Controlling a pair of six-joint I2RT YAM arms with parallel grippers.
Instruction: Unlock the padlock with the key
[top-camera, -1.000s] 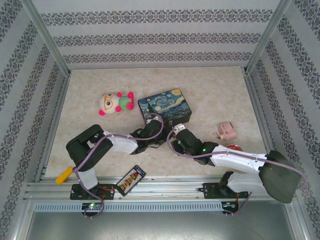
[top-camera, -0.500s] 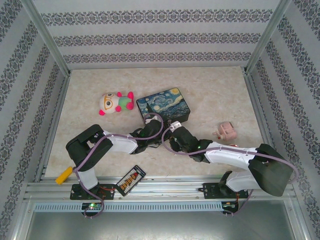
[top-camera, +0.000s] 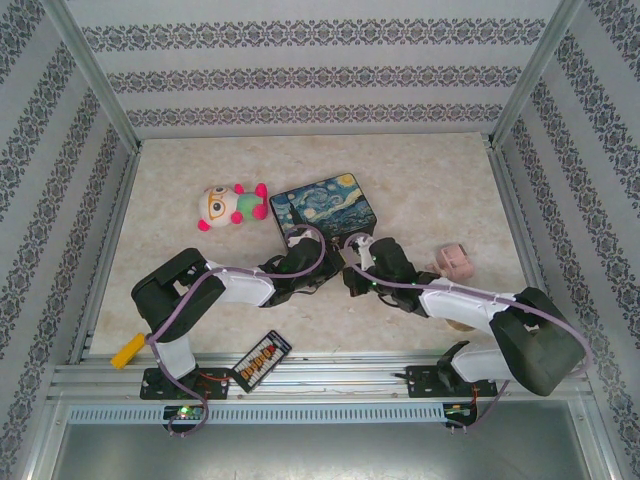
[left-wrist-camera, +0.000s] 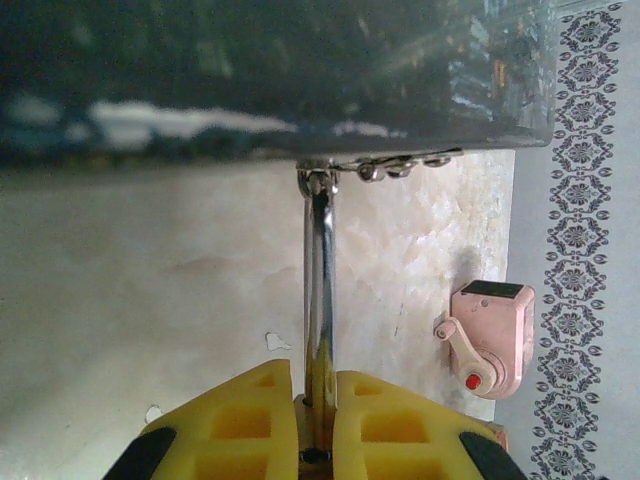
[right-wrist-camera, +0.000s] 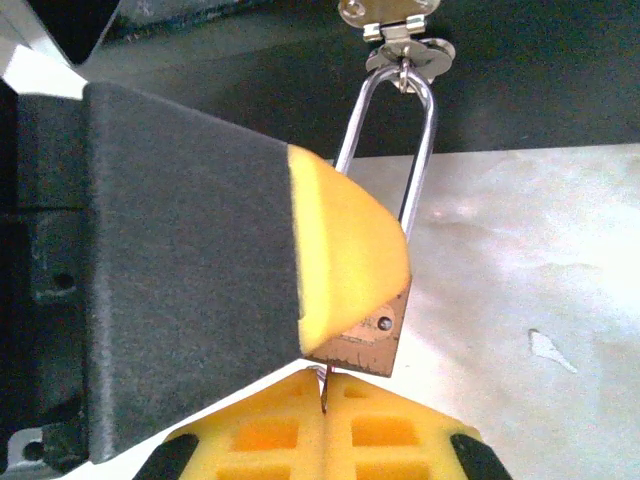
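**Both grippers closed – key at the padlock's underside**

Left gripper (left-wrist-camera: 312, 392): jaws narrow, clamped on the padlock (right-wrist-camera: 358, 342). Left wrist view shows the yellow pads (left-wrist-camera: 255, 405) either side of the silver shackle (left-wrist-camera: 320, 290), which runs straight up to the hasp (left-wrist-camera: 318, 180) on the front wall of the Starry Night box (left-wrist-camera: 250, 80). The shackle is threaded through the hasp loop and looks closed.

Right gripper (right-wrist-camera: 326, 398): jaws pressed together on the key (right-wrist-camera: 324, 382). Only a thin sliver of metal sticks up out of the seam between the pads. Its tip meets the bottom face of the brass body – probably at the keyway, but I can't tell whether it's actually in.

Right wrist view also shows one left-gripper pad (right-wrist-camera: 345, 260) flat against the side of the padlock.

Top view: both arms converge at the near edge of the box (top-camera: 325, 205), left gripper (top-camera: 300, 262) and right gripper (top-camera: 352, 268) just beside each other. The padlock is too small to pick out there.

Elsewhere on the table (top-camera: 180, 170):
- plush toy (top-camera: 232, 203), left of the box
- pink winder (top-camera: 455, 262), right of the box
- yellow block (top-camera: 127, 350) and small abacus (top-camera: 262, 358), at the near edge
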